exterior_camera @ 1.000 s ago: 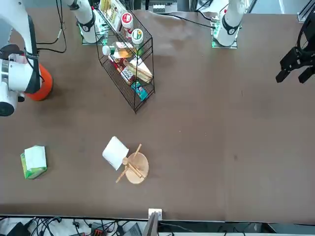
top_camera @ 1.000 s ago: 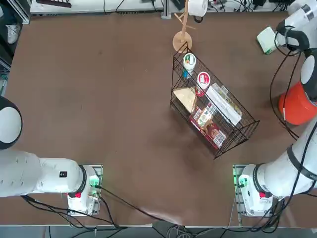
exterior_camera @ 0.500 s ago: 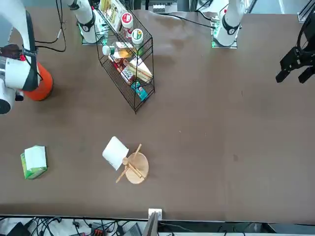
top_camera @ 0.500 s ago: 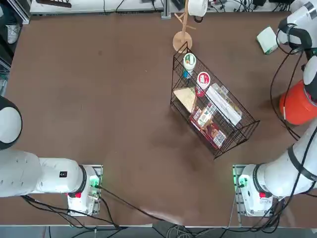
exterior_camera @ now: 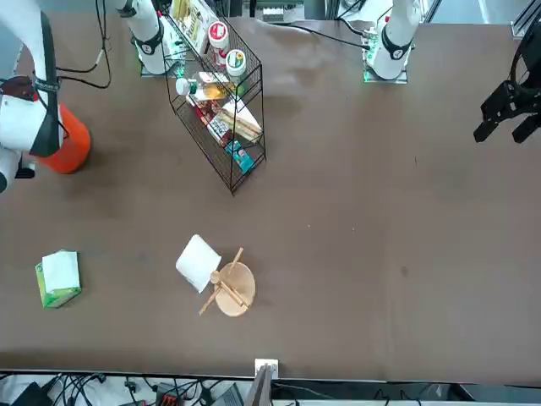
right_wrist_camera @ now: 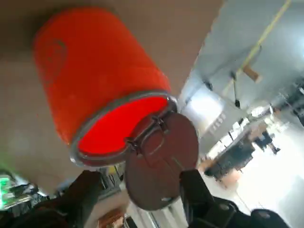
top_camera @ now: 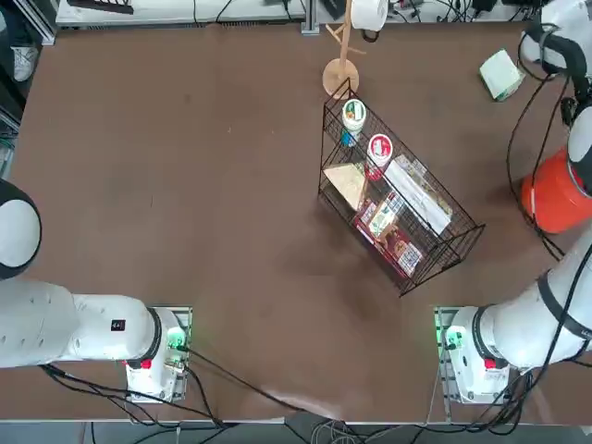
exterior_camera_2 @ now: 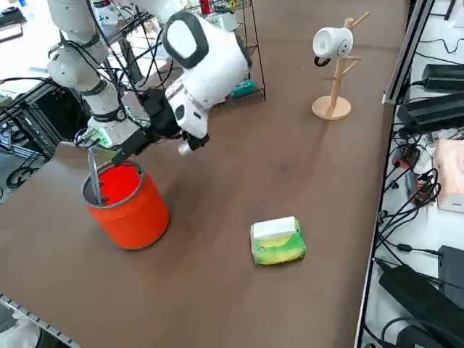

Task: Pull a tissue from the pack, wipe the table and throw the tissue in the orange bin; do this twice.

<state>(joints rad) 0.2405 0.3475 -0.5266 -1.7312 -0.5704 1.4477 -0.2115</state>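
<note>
Top view: matte dark-brown tabletop; soft light-green packet with whitish face near far right corner; bright orange-red cylindrical bucket nearer robot.

Front view: white mug on round-based wooden stand, well apart from packet.

Right side view: packet upright on tabletop; bucket open-topped, right gripper just above rim.

Right wrist view: fingers wide apart, nothing between them; round dark-red lid hinged to bucket's rim.

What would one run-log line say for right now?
right gripper: open, empty, near the orange bin | bin lid: open | tissue pack: on the table
</note>
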